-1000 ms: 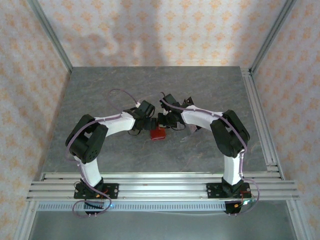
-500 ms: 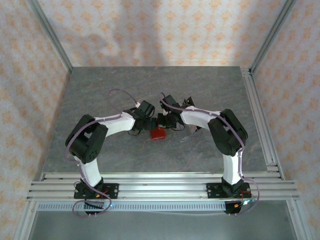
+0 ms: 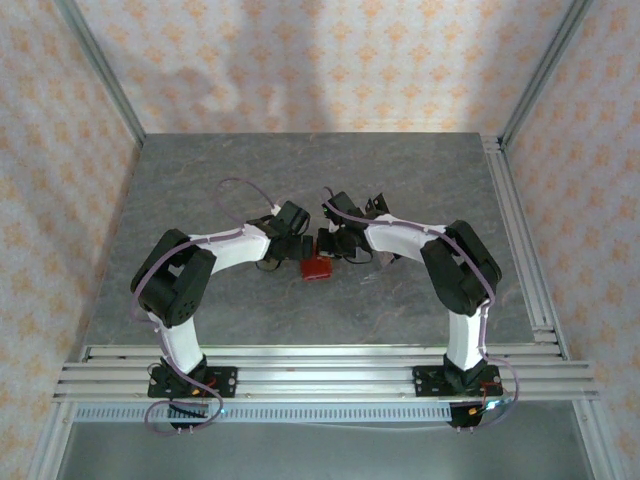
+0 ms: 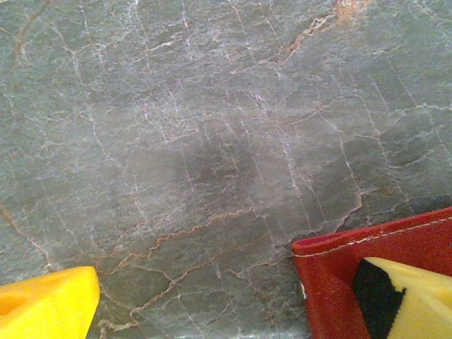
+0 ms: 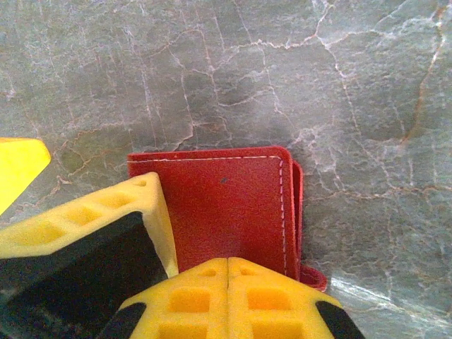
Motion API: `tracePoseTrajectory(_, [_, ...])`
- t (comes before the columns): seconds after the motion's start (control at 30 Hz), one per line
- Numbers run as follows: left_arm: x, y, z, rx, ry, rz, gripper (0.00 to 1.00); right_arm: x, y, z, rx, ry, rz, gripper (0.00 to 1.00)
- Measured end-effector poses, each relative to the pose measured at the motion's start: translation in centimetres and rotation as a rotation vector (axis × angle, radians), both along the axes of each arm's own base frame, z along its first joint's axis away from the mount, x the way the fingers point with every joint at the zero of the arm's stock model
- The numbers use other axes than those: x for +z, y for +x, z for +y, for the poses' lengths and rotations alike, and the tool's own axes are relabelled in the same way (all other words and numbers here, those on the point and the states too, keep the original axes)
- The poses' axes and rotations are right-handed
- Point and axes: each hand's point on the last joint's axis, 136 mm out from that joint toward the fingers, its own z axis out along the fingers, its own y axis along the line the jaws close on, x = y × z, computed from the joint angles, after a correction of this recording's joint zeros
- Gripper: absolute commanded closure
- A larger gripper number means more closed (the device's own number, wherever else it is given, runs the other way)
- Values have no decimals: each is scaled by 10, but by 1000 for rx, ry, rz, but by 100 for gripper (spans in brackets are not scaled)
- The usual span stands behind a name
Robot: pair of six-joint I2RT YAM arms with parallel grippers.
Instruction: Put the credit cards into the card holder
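The card holder (image 5: 226,205), a red folded wallet with white stitching, lies flat on the grey marble table (image 5: 282,70). It sits between the two wrists (image 3: 317,268). My right gripper (image 5: 228,272) is shut, its yellow fingertips pressed together over the holder's near edge, with nothing visible between them. My left gripper (image 4: 226,307) is open. One of its yellow fingers (image 4: 406,296) rests on the red holder (image 4: 339,282); the other (image 4: 46,304) is over bare table. The credit cards are hidden from me.
A pale glossy strip (image 5: 374,296) lies on the table by the holder's near right corner; I cannot tell what it is. Metal frame rails (image 3: 520,230) run along the table's right side, and both arms arch inward over the middle.
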Motion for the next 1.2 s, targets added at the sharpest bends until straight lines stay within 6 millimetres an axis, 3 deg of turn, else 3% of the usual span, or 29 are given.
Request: tracePoseTrajectory(1.2, [0, 0, 3, 9, 10, 2, 6, -7, -6, 11, -6, 14, -2, 100])
